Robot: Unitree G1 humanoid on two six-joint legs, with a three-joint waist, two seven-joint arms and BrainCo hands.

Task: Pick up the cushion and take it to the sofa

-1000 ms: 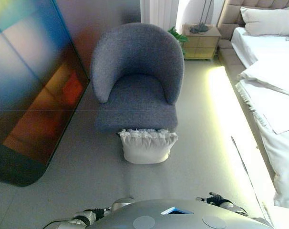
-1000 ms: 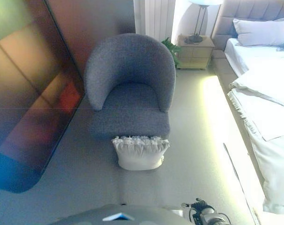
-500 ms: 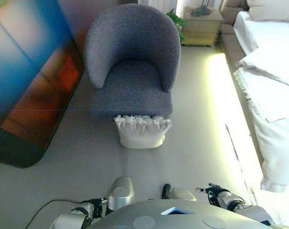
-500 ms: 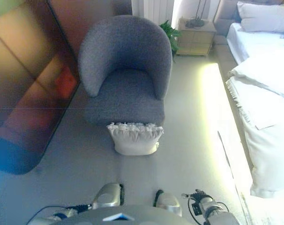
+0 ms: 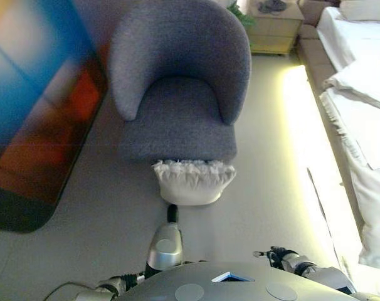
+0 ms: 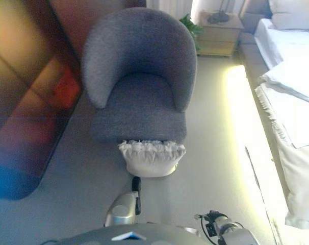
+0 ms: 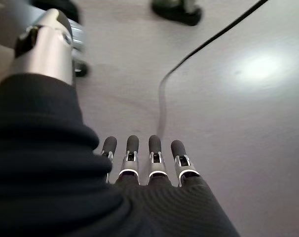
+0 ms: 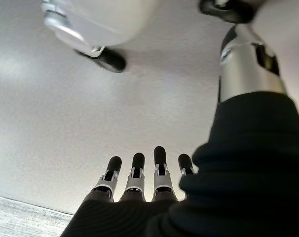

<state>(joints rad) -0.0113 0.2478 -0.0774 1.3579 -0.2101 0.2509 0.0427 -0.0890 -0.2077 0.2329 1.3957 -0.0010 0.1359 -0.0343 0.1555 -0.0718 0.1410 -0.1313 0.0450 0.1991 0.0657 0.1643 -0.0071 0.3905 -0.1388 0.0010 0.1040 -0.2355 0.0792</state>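
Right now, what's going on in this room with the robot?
Nothing is being handled yet. A white ruffled cushion sits on the floor against the front of a grey armchair, just ahead of the robot. The left hand and right hand both hang over bare floor with straight fingers, holding nothing. A bed lies to the robot's right.

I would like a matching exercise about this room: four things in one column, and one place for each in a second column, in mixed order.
Things:
1. cushion
2. armchair
3. nightstand
4. bed

Places:
A. along the right side of the room
B. on the floor, against the front of the armchair
C. at the far end, beside the head of the bed
D. directly behind the cushion, next to the dark glossy panel

Pairs: 1-B, 2-D, 3-C, 4-A
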